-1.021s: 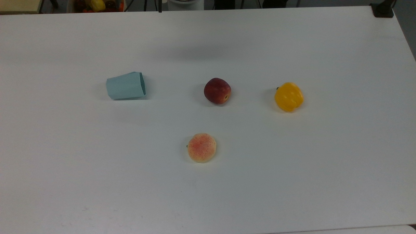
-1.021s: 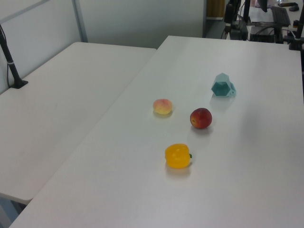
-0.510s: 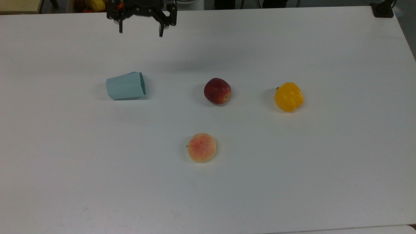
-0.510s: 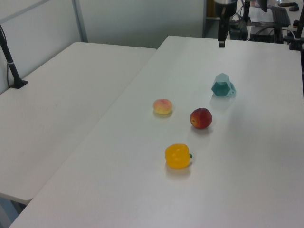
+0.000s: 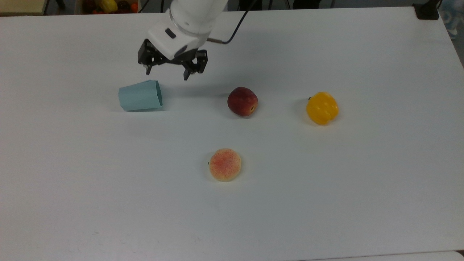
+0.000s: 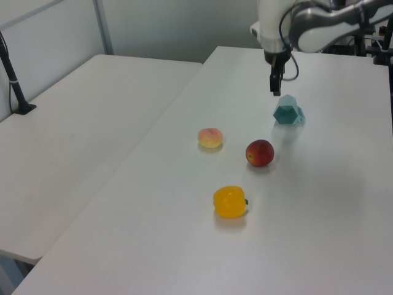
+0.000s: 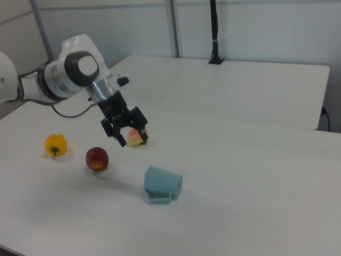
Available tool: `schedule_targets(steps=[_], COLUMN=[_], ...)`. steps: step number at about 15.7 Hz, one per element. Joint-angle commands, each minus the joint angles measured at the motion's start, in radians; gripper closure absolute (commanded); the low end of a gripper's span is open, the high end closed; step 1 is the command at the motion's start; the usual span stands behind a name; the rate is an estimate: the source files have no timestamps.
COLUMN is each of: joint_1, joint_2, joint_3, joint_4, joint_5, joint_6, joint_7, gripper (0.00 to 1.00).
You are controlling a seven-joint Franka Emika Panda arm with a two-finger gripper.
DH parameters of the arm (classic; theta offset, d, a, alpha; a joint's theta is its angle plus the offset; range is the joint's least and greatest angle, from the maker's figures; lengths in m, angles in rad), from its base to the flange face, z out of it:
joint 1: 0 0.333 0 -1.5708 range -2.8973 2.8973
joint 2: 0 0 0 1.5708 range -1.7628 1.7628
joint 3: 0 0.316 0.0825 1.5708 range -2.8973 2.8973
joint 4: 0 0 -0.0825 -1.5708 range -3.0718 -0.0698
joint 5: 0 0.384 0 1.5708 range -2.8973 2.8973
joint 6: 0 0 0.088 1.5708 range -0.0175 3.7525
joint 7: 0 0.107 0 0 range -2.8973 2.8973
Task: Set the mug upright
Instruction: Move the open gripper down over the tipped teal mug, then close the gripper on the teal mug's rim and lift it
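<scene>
Lying on its side on the white table (image 5: 362,54), the mug (image 5: 140,95) in the top view has its wide mouth turned toward the top view's right and its narrower base toward the top view's left. The gripper (image 5: 166,75) hangs above the table just past the mug's mouth end, toward the top view's upper right of it, with its two dark fingers spread apart and nothing between them; it does not touch the mug. To the top view's right of the mug sit a dark red apple (image 5: 242,101) and, farther on, a yellow bell pepper (image 5: 322,108), and a speckled peach (image 5: 225,164) lies nearer the lower edge, all well apart from the gripper.

From the left view, the mug (image 6: 288,112) shows its open hexagonal mouth to the camera. The gripper (image 6: 274,88) points down just above and to the left view's left of it, clear of the rim. The peach (image 6: 210,137), the apple (image 6: 260,152) and the pepper (image 6: 229,201) lie closer to the camera.

From the right view, the mug (image 7: 162,183) rests on its side with a small handle against the table (image 7: 256,213). The gripper (image 7: 126,136) is raised above the surface, up and to the right view's left of the mug, fingers parted, in front of the peach (image 7: 139,137). The apple (image 7: 97,158) and pepper (image 7: 56,145) lie to the right view's left.
</scene>
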Motion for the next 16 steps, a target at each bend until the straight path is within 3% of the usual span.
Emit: schedule_targets(steps=[1, 10, 12, 14, 16], joint_1=[-0.016, -0.051, -0.060, -0.076, -0.080], joint_2=[-0.006, 0.120, 0.131, 0.128, 0.126], joint_3=[0.004, 0.004, 0.004, 0.004, 0.004], joint_4=[-0.124, -0.136, -0.135, -0.135, -0.135], joint_5=[-0.083, -0.285, -0.324, -0.348, -0.351], joint_6=[0.098, 0.115, 0.115, 0.112, 0.102], joint_7=[0.104, 0.187, 0.187, 0.185, 0.185], gripper=[0.00, 0.00, 0.06, 0.23, 0.76])
